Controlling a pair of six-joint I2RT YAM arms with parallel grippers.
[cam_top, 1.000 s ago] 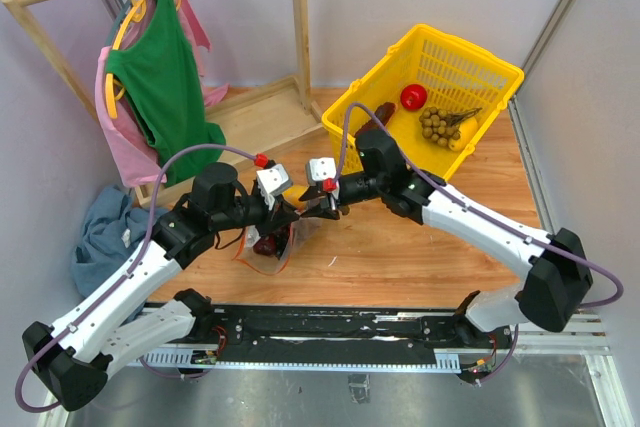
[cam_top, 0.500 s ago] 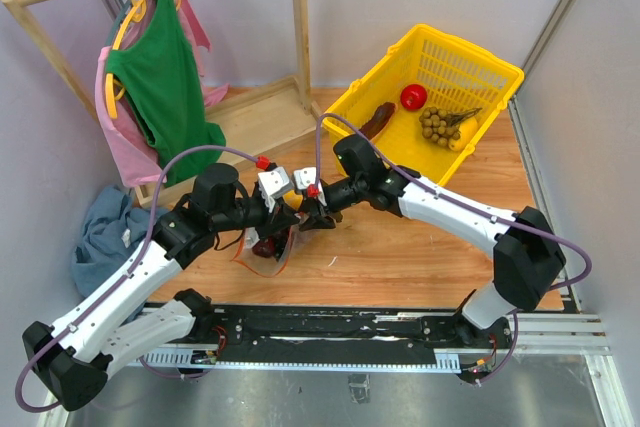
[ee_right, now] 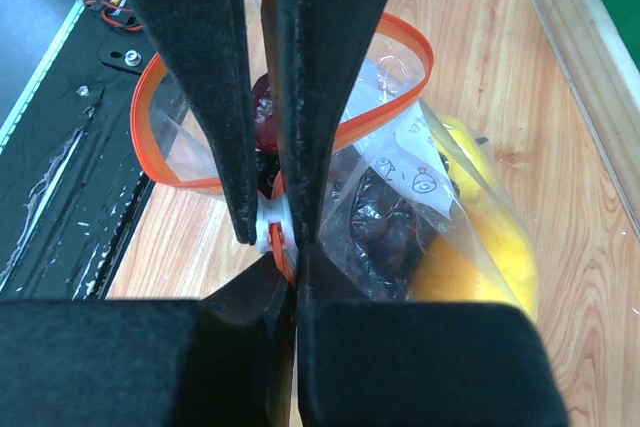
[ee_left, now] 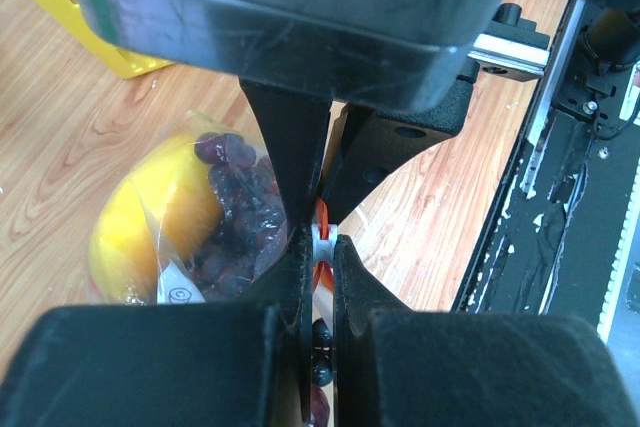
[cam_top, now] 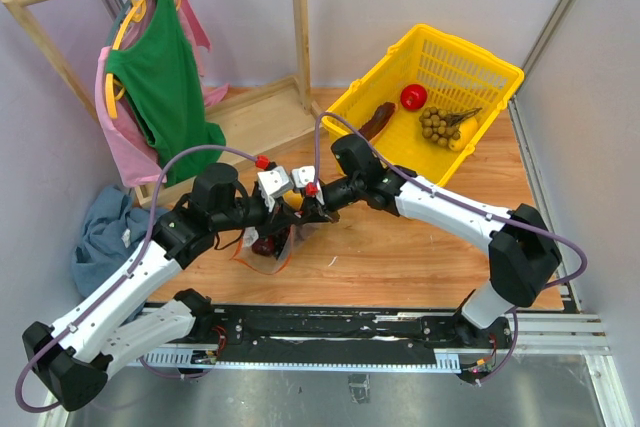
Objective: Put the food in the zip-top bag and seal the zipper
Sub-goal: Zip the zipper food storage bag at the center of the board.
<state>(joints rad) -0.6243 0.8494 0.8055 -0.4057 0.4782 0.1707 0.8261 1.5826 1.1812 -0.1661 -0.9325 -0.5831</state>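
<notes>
- Both arms bend inward over the wooden table [cam_top: 400, 247]; the left gripper [ee_left: 320, 242] and right gripper [ee_right: 275, 232] meet, each pinched tight on the red-orange zipper [ee_right: 150, 137].
- The clear, crinkly zip-top bag [ee_right: 400, 162] lies beneath them, holding a smooth yellow bell pepper [ee_right: 490, 257] and a knobbly dark grape bunch [ee_left: 235, 212].

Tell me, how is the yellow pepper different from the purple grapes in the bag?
The yellow pepper is one big smooth lump; the purple grapes are a bumpy bunch of little dark balls. The grapes lie nearer the orange zipper, the pepper deeper in. Both sit inside the clear bag.
</notes>
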